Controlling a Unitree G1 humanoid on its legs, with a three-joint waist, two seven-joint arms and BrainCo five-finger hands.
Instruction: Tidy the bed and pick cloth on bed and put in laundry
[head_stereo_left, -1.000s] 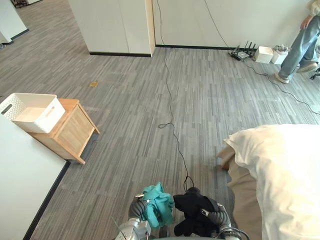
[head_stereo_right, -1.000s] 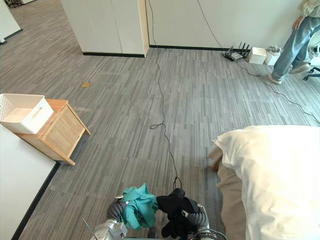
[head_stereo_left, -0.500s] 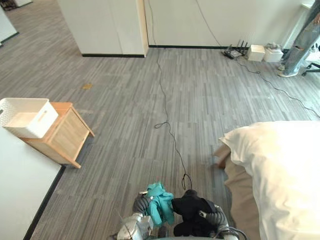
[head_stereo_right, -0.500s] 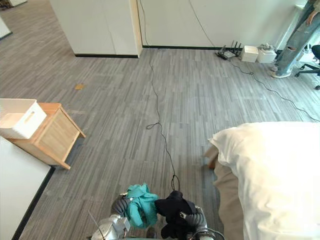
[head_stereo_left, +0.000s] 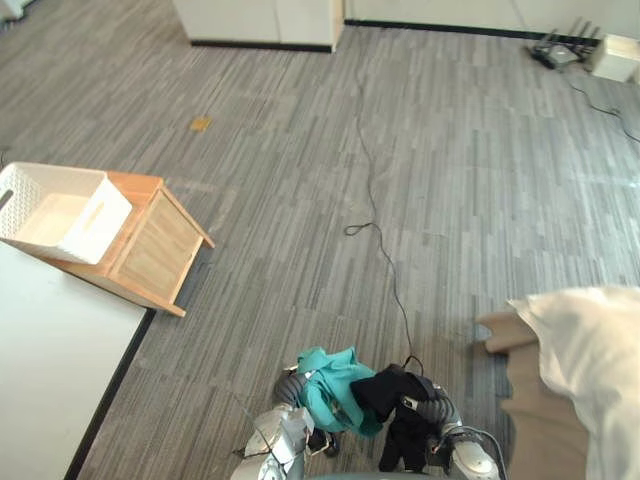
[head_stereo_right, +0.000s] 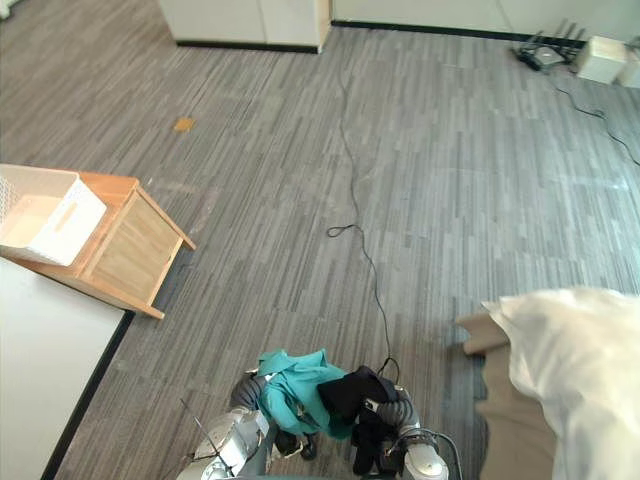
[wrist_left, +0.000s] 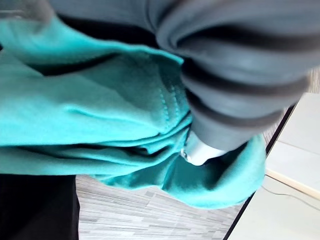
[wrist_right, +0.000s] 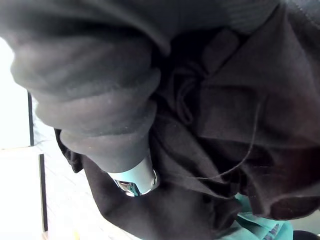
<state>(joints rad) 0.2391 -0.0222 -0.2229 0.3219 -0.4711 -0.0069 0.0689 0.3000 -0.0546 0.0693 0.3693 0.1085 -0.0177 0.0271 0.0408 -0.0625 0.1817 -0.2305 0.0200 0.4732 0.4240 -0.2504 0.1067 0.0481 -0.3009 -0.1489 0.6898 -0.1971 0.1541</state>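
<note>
Teal cloth (head_stereo_left: 335, 385) over left robot hand (wrist_left: 240, 85), black cloth (head_stereo_left: 393, 392) over right robot hand (wrist_right: 100, 90)

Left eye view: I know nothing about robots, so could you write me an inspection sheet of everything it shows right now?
Surface: grey striped floor; a bed with white bedding at the right edge.
Job's things: teal cloth and black cloth, both carried off the floor; white basket, nothing seen inside, on a wooden cabinet at the left.
Clutter: small yellowish scrap on the floor.
Robot hands: left robot hand is buried in the teal cloth, right robot hand in the black cloth; the grip is hidden.
Cables: thin cable leading from a black device by the wall.
Surroundings: white box and white cupboard along the far wall.
</note>
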